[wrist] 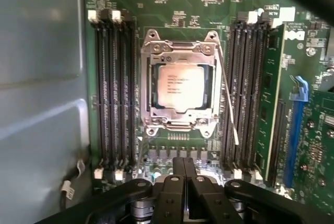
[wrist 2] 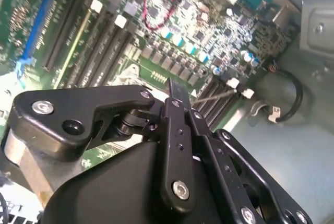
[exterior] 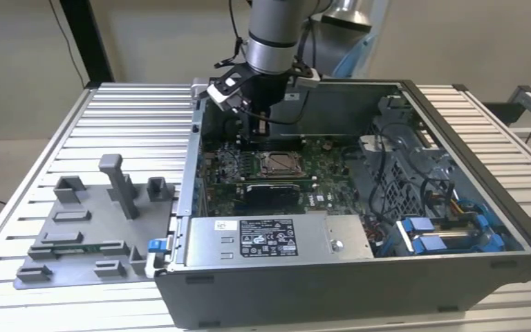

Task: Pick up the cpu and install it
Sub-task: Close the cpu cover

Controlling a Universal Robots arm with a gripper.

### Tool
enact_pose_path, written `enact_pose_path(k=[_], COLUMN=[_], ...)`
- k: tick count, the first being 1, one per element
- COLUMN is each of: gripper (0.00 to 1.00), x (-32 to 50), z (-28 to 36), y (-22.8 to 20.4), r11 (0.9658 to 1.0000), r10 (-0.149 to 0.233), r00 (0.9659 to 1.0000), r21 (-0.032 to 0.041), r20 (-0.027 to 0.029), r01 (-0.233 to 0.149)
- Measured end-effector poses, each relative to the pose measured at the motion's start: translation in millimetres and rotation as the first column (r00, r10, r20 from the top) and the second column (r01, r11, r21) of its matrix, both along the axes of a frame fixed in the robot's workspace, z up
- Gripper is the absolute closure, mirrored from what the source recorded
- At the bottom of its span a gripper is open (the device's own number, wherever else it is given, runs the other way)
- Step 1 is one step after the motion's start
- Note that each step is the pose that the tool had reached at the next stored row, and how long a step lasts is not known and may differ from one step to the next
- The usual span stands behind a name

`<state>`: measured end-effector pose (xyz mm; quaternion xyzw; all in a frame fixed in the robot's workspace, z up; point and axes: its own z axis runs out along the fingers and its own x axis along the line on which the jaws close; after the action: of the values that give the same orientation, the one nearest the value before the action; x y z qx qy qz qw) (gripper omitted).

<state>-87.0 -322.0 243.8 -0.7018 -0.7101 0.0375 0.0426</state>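
Nearest in the exterior view, along the lower edge, the front wall of the open computer case (exterior: 339, 290) stands on the slatted metal table (exterior: 136, 117), with a silver power supply box (exterior: 275, 238) just behind that wall. At the exterior view's lower left, a grey plastic fixture (exterior: 90, 228) with upright posts lies on the table beside the case. Further back, in the middle of the frame, the green motherboard (exterior: 221, 169) lies flat on the case floor. The cpu (wrist: 181, 87) sits in its socket (wrist: 180, 51) there, its pale metal top showing inside the metal frame. In the first wrist view, rows of dark memory slots (wrist: 112, 93) run on either side of it. Beyond the socket, in the upper middle of the exterior view, the gripper (exterior: 255, 131) hangs inside the case just above the board. Its black fingers (wrist: 178, 177) are pressed together with nothing between them, clear of the cpu. The arm (exterior: 270, 34) stands up past the top edge.
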Motion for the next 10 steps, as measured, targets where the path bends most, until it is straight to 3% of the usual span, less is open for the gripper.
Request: enact_pose_path(k=[6,7,10], gripper=[1.0,1.0,1.0], x=[-4.6,-5.0,-6.3], z=[0.0,0.0,0.1], y=[-9.8,-10.2,-10.7], r11=[1.0,0.9999,0.9979], r10=[0.0,0.0,0.0], r00=[1.0,1.0,0.9999], r21=[0.003,0.0116,0.0653], r20=[0.0007,0.0031,0.0141], r01=[0.0,0.0,-0.001])
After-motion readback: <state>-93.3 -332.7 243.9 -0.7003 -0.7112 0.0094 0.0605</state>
